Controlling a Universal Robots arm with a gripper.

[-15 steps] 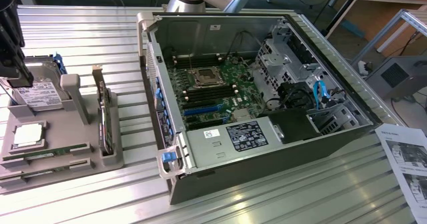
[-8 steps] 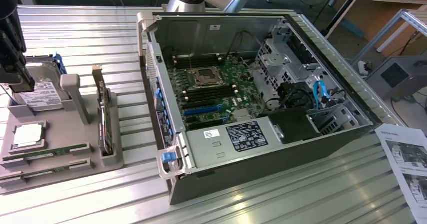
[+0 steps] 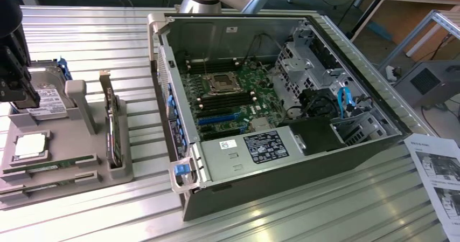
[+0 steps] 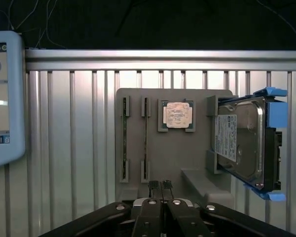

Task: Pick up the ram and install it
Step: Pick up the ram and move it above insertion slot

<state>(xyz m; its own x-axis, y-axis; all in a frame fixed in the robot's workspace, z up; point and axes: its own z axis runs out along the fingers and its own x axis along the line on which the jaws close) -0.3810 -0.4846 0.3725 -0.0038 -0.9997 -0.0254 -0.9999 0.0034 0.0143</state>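
Two ram sticks stand on edge in slots of the grey tray (image 4: 192, 163): one ram (image 4: 146, 138) nearer the processor chip, the other ram (image 4: 124, 138) beside it. In the exterior view the same rams (image 3: 50, 165) lie at the tray's (image 3: 86, 180) front. My gripper (image 4: 160, 184) hangs above the tray, shut with nothing between its fingers, apart from both sticks. In the exterior view the gripper (image 3: 23, 103) is at the far left, over the hard-drive end of the tray.
The tray also holds a silver processor chip (image 4: 176, 114), a hard drive (image 4: 241, 140) in blue rails and an upright expansion card (image 3: 113, 129). An open computer case (image 3: 359, 69) with its motherboard (image 3: 241, 91) lies in the middle. A tablet (image 4: 5, 98) sits nearby, and paper sheets (image 3: 438, 177) lie at the exterior view's right.
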